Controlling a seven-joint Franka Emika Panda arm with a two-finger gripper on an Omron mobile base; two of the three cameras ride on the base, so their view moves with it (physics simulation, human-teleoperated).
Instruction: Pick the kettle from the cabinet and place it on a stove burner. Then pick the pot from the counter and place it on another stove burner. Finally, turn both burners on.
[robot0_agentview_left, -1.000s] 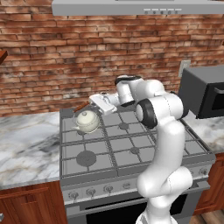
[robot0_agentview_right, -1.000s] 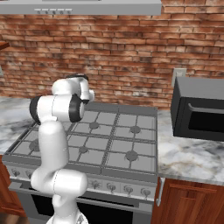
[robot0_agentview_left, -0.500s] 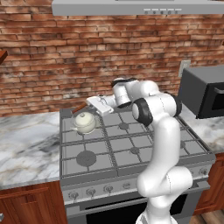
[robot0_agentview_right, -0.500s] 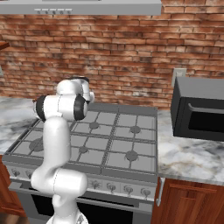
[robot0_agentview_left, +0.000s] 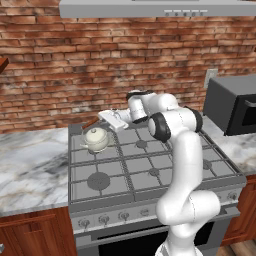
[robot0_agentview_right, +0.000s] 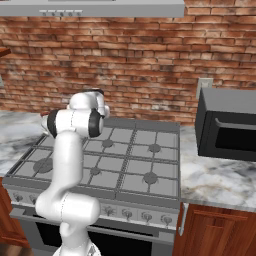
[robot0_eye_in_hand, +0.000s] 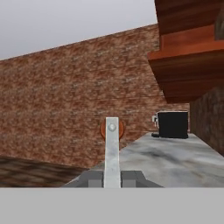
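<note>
The cream-white kettle (robot0_agentview_left: 96, 138) is on the stove's (robot0_agentview_left: 150, 172) back left burner grate. Its reddish-brown wooden handle piece (robot0_agentview_left: 90, 122) stands above it. My gripper (robot0_agentview_left: 101, 118) reaches in from the right and is shut on that handle. In the hand view, the handle's silver wire (robot0_eye_in_hand: 112, 153) rises between my fingertips (robot0_eye_in_hand: 92, 177), with the wooden piece (robot0_eye_in_hand: 112, 128) end-on at its top. The front left burner (robot0_agentview_left: 98, 180) is bare. The cabinet (robot0_eye_in_hand: 188, 48) hangs over the marble counter (robot0_eye_in_hand: 166, 157). The pot is out of view.
A black microwave (robot0_agentview_left: 232, 105) stands on the counter to the right of the stove (robot0_agentview_right: 130, 160). A black coffee machine (robot0_eye_in_hand: 173, 124) sits far along the counter. The knob row (robot0_agentview_left: 125, 216) runs along the stove front. A brick wall backs everything.
The arm's elbow has swung a little to the left and the hand has edged left with it. The kettle has stayed over the back left burner.
</note>
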